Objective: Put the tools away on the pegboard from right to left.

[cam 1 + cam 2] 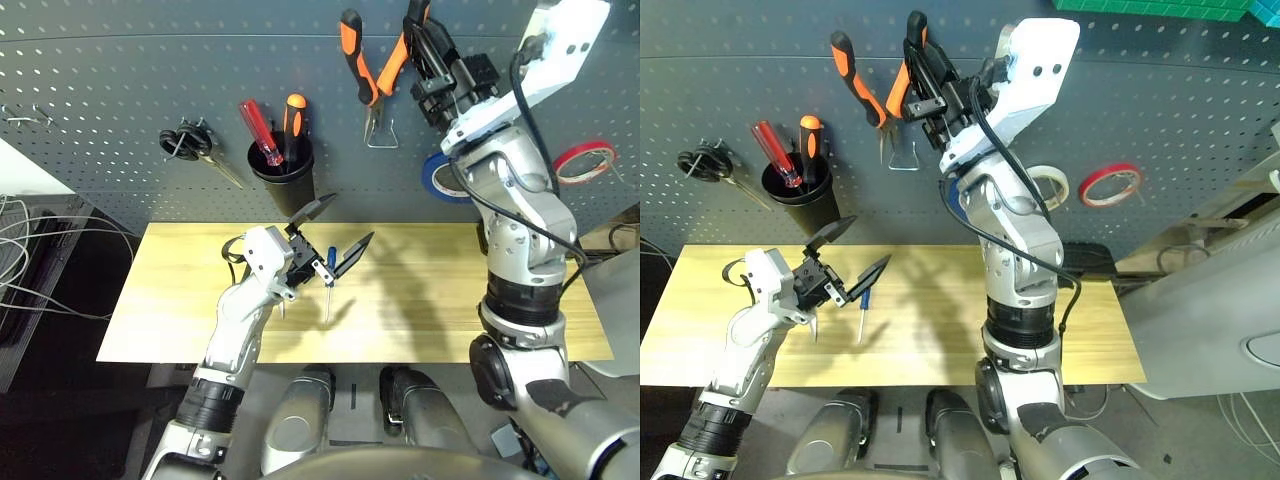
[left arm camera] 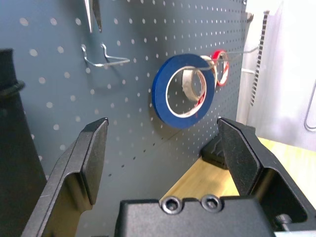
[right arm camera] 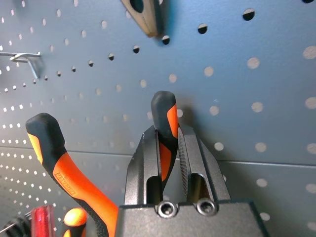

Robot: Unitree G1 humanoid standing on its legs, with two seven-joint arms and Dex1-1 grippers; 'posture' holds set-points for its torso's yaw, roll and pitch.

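Orange-and-black-handled pliers [image 1: 372, 62] held at dark grey pegboard [image 1: 120, 90] over wire hook [image 1: 380, 135], one handle clamped in right gripper [image 1: 428, 52] jaws | left gripper [image 1: 330, 232] jaws apart above wooden surface [image 1: 450, 300], small blue-handled screwdriver [image 1: 330, 285] beneath | risk: pliers dropped if released unseated.

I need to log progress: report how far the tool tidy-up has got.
Done: the blue tape roll hangs on the pegboard. In hand: the right gripper is shut on one handle of the orange-and-black pliers at their hook. Left: the small blue-handled screwdriver on the table, near the open left gripper.
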